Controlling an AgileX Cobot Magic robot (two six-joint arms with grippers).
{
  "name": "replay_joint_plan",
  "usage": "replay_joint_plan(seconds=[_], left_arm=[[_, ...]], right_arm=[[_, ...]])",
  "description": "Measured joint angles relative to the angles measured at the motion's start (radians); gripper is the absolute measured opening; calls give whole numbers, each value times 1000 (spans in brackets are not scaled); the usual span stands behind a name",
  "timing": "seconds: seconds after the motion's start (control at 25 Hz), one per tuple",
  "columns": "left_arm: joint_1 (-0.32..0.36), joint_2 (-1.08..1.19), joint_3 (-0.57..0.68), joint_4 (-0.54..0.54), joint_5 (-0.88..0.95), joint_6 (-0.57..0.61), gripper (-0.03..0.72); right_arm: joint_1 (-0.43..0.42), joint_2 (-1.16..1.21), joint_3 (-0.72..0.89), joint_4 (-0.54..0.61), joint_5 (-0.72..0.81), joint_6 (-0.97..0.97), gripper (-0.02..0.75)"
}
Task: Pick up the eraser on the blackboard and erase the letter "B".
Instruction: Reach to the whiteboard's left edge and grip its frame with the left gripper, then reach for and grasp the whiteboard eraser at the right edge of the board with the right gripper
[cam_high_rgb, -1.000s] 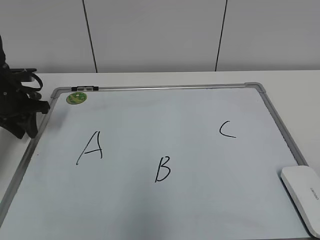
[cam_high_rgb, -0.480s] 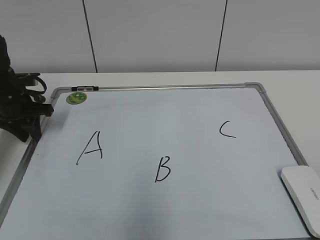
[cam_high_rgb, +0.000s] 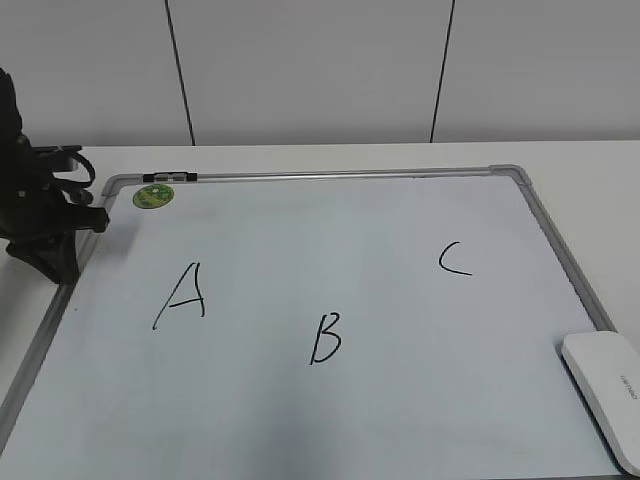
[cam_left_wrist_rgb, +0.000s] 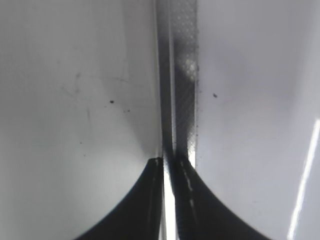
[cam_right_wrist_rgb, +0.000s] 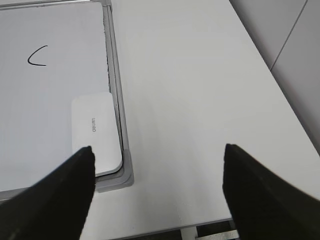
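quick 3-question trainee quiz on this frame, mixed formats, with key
1. True or false: the eraser lies by the blackboard's right frame, below the letter "C".
2. Which letter sits between the others? a) "A" b) the letter "B" c) "C"
3. Fill in: the right gripper is ___, holding nothing.

Key: 1 true; 2 b; 3 open.

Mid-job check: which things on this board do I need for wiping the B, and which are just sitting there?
Needed:
- eraser, at the board's near right corner
- letter "B"
- blackboard

Just lying about:
- letter "A"
- letter "C"
- green magnet, top left corner
- black clip on the top frame
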Motion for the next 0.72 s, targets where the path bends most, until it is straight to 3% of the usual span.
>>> replay_joint_plan(seconds=[0.4, 0.72], left_arm=[[0, 0, -2, -2, 0, 0, 48], [0, 0, -2, -2, 0, 0, 48]], right_arm=[[0, 8, -18, 10, 0, 0, 590], [0, 344, -134, 62, -3, -113, 590]])
